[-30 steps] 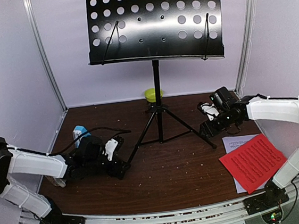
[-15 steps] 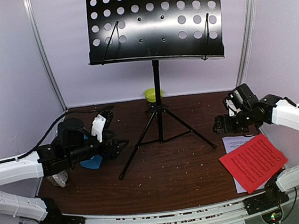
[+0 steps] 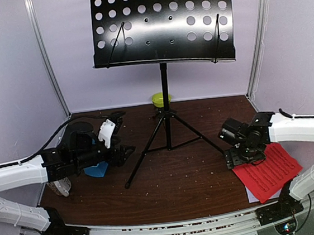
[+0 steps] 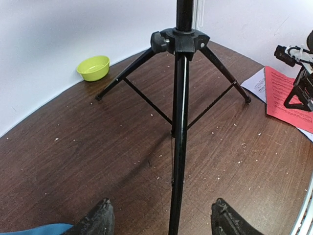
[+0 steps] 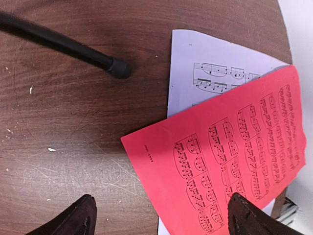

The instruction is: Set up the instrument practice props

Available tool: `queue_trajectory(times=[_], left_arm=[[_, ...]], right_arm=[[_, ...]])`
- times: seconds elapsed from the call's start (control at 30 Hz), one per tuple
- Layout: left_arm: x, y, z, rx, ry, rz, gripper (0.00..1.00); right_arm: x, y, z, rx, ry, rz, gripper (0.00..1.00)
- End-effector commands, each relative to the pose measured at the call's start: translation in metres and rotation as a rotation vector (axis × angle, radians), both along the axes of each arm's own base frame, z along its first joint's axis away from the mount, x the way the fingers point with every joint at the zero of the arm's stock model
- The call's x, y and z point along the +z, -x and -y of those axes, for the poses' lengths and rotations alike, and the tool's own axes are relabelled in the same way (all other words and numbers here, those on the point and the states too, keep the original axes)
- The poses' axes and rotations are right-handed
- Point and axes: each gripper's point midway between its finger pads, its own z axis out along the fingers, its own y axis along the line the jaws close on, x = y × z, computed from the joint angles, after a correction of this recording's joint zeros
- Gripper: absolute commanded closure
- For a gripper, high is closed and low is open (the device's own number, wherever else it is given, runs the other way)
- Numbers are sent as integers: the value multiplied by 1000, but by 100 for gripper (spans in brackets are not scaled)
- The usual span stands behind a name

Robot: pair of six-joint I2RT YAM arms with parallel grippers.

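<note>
Left arm stretched well above table point(image 3: 175, 185) from left side, wrist aimed at tripod of music stand point(image 3: 168, 113). Left gripper point(image 4: 161, 221) spread apart, nothing grabbed, stand's near leg running up between fingers point(image 4: 98, 220), no contact far as I can see. Blue metronome point(image 3: 98, 169) mostly hidden under that wrist. Right arm comes in from right, forearm level, wrist tipped down. Right gripper point(image 5: 161, 215) wide apart, empty, hanging over corner of red sheet point(image 5: 230, 161). Red sheet lies on white sheet point(image 5: 205, 63), just beside stand's foot.
</note>
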Motion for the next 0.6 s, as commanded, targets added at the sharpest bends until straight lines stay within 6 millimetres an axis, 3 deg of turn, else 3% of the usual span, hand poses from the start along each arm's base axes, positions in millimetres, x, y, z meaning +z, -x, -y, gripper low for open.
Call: queue_trajectory(times=[0.0, 0.13, 0.33, 0.57], left_arm=[[26, -5, 10, -34, 4, 79, 30], [34, -3, 7, -41, -1, 102, 30], [37, 2, -4, -20, 32, 105, 30], [39, 6, -14, -21, 25, 118, 29]], right_arm=[[9, -5, -3, -20, 184, 75, 7], [1, -1, -22, 51, 315, 65, 13], [-8, -6, -35, 92, 444, 62, 21], [-41, 0, -30, 110, 514, 7, 23]])
